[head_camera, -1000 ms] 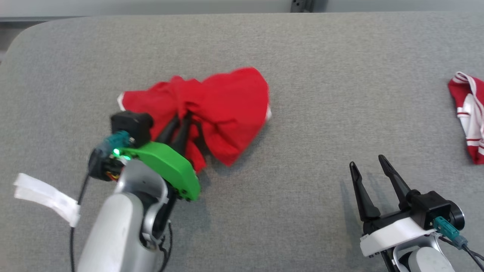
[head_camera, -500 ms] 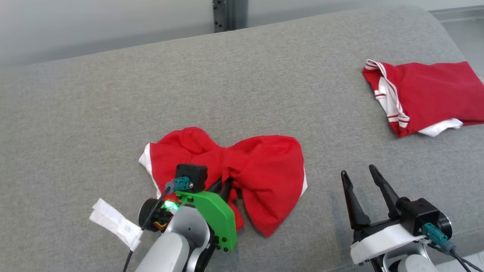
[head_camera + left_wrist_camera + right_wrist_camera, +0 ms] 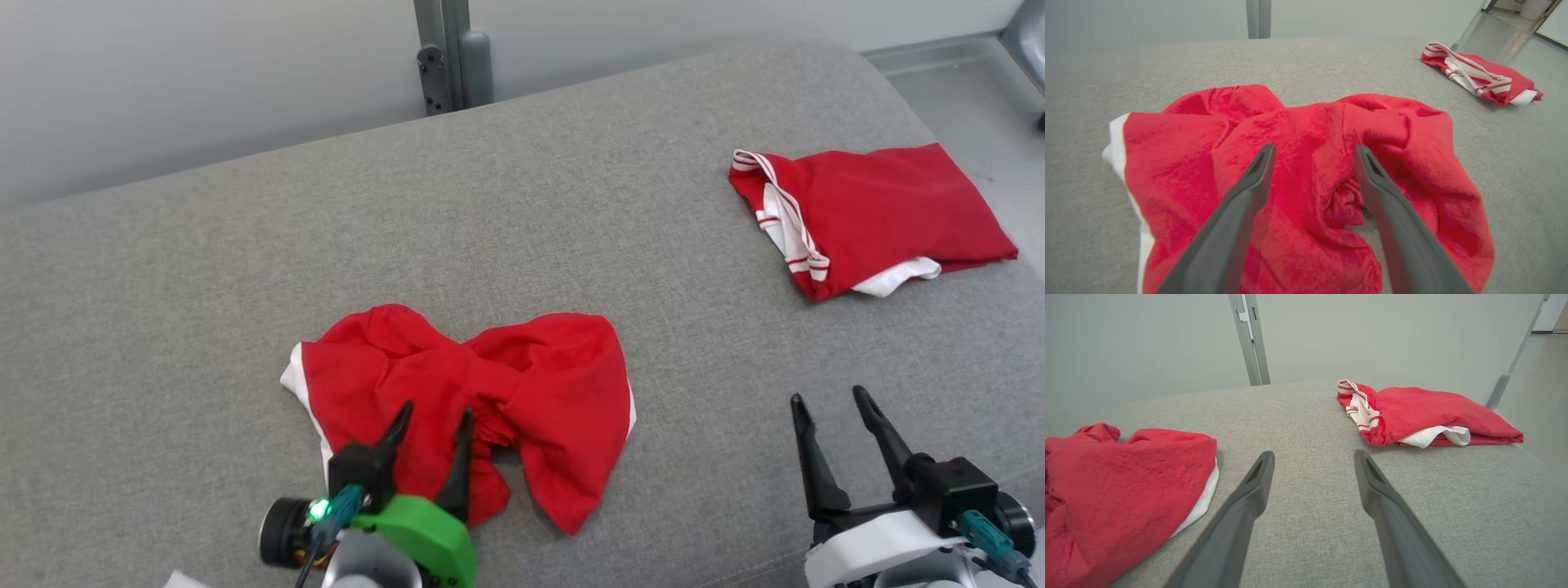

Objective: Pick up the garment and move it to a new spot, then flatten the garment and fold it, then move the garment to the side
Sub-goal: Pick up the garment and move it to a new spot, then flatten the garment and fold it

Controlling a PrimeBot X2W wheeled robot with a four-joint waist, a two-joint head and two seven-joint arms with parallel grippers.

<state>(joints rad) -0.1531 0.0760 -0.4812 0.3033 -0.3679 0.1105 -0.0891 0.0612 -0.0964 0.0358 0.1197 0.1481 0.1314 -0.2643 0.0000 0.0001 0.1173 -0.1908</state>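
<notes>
The garment [image 3: 555,392] lies crumpled beneath the spread, empty fingers of the left gripper [image 3: 437,408], the right gripper [image 3: 828,394] likewise spread and empty, so flattening, folding and moving aside seem not yet done.

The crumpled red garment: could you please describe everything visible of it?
The red garment is soft, terry-like cloth with white trim at its left and right edges. It lies crumpled on the grey padded surface, gathered at the middle like a bow. The open left gripper hangs over its near part.
</notes>
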